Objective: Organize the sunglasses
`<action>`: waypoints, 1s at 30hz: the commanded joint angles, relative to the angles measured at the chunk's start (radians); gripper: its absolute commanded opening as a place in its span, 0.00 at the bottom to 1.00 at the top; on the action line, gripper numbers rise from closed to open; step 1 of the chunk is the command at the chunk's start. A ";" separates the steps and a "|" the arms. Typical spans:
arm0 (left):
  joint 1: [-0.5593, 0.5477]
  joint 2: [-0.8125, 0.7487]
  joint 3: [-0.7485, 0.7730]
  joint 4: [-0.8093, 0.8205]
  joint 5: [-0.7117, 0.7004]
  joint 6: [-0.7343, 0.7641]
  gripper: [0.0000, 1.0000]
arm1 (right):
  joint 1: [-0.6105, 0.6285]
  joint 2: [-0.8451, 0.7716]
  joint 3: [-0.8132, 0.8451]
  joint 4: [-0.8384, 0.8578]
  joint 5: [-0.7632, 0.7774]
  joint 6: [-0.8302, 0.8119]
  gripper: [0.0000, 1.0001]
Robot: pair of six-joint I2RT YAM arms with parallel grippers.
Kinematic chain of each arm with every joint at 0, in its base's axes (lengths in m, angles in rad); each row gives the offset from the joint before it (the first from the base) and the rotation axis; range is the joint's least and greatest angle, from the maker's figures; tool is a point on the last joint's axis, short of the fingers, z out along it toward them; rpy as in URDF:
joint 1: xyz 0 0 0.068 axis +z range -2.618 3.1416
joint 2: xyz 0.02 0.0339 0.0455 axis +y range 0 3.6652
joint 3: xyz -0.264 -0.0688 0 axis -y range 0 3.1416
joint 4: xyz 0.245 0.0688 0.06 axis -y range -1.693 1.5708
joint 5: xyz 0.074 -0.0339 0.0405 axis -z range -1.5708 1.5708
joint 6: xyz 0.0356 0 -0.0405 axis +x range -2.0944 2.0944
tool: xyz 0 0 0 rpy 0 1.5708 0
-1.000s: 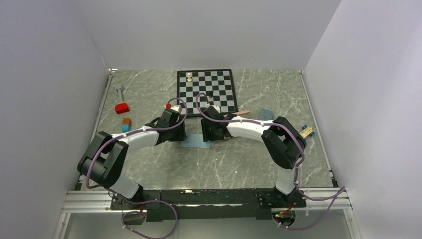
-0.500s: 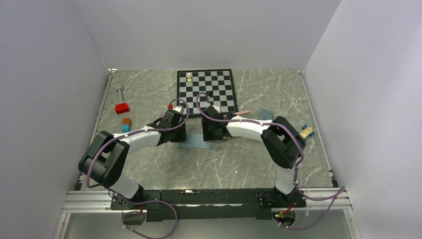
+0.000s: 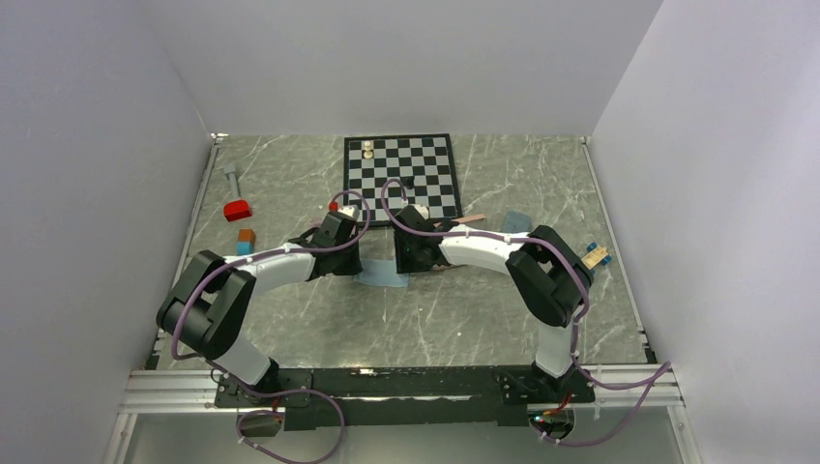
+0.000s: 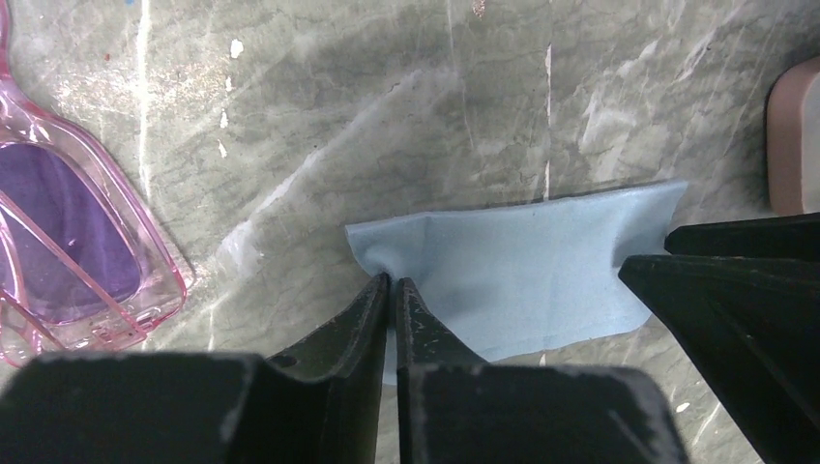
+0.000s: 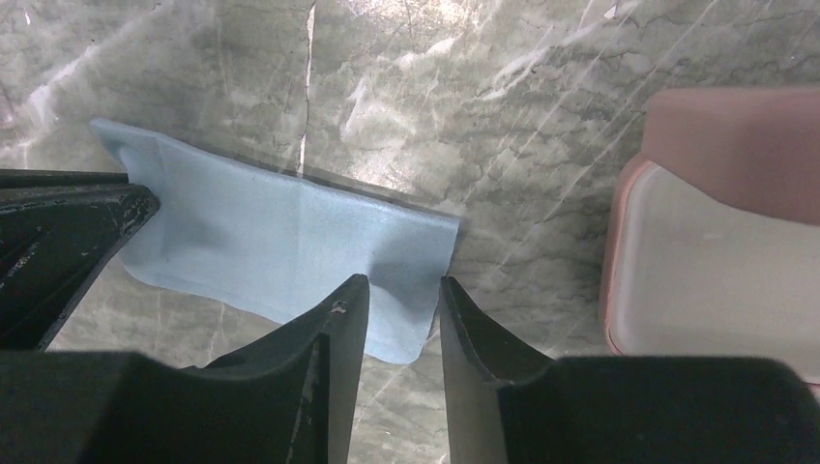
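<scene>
The purple-pink sunglasses (image 4: 68, 242) lie folded on the table at the left of the left wrist view. The white-framed pair is out of view. My left gripper (image 4: 392, 280) is shut, pinching the left edge of a light-blue cloth (image 4: 522, 261). My right gripper (image 5: 404, 280) is open, its jaws a little apart astride the cloth's (image 5: 271, 232) right corner. In the top view the two grippers (image 3: 350, 263) (image 3: 406, 266) face each other across the cloth (image 3: 382, 277), just in front of the chessboard.
An open pink case (image 5: 716, 242) lies right of the cloth. A chessboard (image 3: 401, 174) with a few pieces lies at the back. A red block (image 3: 237, 210) and orange and blue blocks (image 3: 246, 242) lie left. A second cloth (image 3: 515, 220) lies at the right.
My left gripper has edged slightly right toward the right gripper, bunching the cloth a little. The right arm has barely moved.
</scene>
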 commanded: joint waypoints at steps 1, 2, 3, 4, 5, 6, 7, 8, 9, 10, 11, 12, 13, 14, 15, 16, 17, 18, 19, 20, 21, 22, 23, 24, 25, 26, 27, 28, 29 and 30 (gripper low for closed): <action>-0.011 0.031 0.008 -0.039 0.005 -0.013 0.10 | 0.004 0.044 0.003 -0.018 -0.027 0.022 0.36; -0.013 0.032 0.009 -0.037 0.010 -0.014 0.07 | 0.005 0.043 0.003 -0.018 -0.025 0.022 0.35; -0.013 0.034 0.010 -0.033 0.016 -0.015 0.05 | 0.008 0.043 0.001 -0.016 -0.024 0.022 0.34; -0.014 0.033 0.010 -0.029 0.019 -0.016 0.03 | 0.010 0.043 0.000 -0.014 -0.024 0.022 0.33; -0.015 0.034 0.011 -0.027 0.019 -0.016 0.02 | 0.012 0.045 0.001 -0.011 -0.027 0.022 0.33; -0.017 0.034 0.013 -0.024 0.019 -0.017 0.00 | 0.016 0.051 0.005 -0.008 -0.030 0.022 0.32; -0.017 0.034 0.013 -0.023 0.019 -0.018 0.00 | 0.019 0.057 0.008 -0.004 -0.034 0.022 0.32; -0.018 0.032 0.015 -0.023 0.019 -0.018 0.00 | 0.022 0.065 0.012 -0.002 -0.038 0.022 0.30; -0.019 0.031 0.016 -0.025 0.019 -0.018 0.00 | 0.027 0.072 0.017 -0.003 -0.038 0.024 0.28; -0.019 0.029 0.018 -0.026 0.019 -0.018 0.00 | 0.029 0.076 0.021 -0.005 -0.033 0.027 0.23; -0.020 0.025 0.016 -0.027 0.019 -0.019 0.00 | 0.030 0.077 0.023 -0.009 -0.022 0.031 0.20; -0.020 0.019 0.013 -0.025 0.019 -0.021 0.00 | 0.029 0.075 0.021 -0.010 -0.008 0.036 0.19; -0.021 0.013 0.009 -0.021 0.019 -0.021 0.00 | 0.030 0.069 0.016 -0.005 0.004 0.039 0.17; -0.020 0.006 0.005 -0.018 0.019 -0.021 0.00 | 0.030 0.060 0.010 0.001 0.014 0.042 0.14; -0.020 0.000 0.004 -0.019 0.019 -0.018 0.00 | 0.029 0.051 0.003 0.008 0.024 0.040 0.11; -0.021 -0.006 0.004 -0.019 0.026 -0.018 0.00 | 0.030 0.040 -0.001 0.014 0.032 0.035 0.07; -0.021 -0.012 0.003 -0.017 0.039 -0.016 0.00 | 0.030 0.028 -0.005 0.020 0.042 0.026 0.05; -0.021 -0.023 0.002 -0.013 0.047 -0.018 0.00 | 0.029 0.013 -0.010 0.029 0.047 0.013 0.03; -0.022 -0.034 -0.001 -0.003 0.058 -0.020 0.00 | 0.030 -0.001 -0.012 0.038 0.048 -0.003 0.01; -0.024 -0.047 -0.004 0.010 0.067 -0.026 0.00 | 0.030 -0.014 -0.012 0.040 0.054 -0.017 0.00; -0.028 -0.058 -0.006 0.023 0.080 -0.037 0.00 | 0.030 -0.025 -0.010 0.039 0.066 -0.029 0.00; -0.033 -0.069 -0.009 0.047 0.094 -0.049 0.00 | 0.030 -0.038 -0.010 0.036 0.074 -0.039 0.00; -0.045 -0.078 -0.010 0.068 0.098 -0.062 0.00 | 0.030 -0.047 -0.007 0.027 0.081 -0.046 0.00; -0.061 -0.084 -0.010 0.088 0.094 -0.074 0.00 | 0.026 -0.054 -0.004 0.012 0.095 -0.048 0.00; -0.077 -0.090 -0.006 0.102 0.081 -0.083 0.00 | 0.024 -0.061 -0.005 -0.003 0.113 -0.048 0.00; -0.093 -0.090 0.004 0.104 0.068 -0.095 0.00 | 0.021 -0.072 -0.009 -0.013 0.121 -0.052 0.00; -0.105 -0.086 0.016 0.105 0.059 -0.102 0.00 | 0.018 -0.086 -0.016 -0.022 0.133 -0.054 0.00; -0.114 -0.078 0.028 0.118 0.059 -0.107 0.00 | 0.014 -0.102 -0.025 -0.028 0.143 -0.058 0.00; -0.123 -0.071 0.042 0.134 0.063 -0.111 0.00 | 0.009 -0.122 -0.037 -0.029 0.151 -0.064 0.00; -0.130 -0.063 0.054 0.138 0.064 -0.116 0.00 | 0.002 -0.140 -0.050 -0.029 0.159 -0.070 0.00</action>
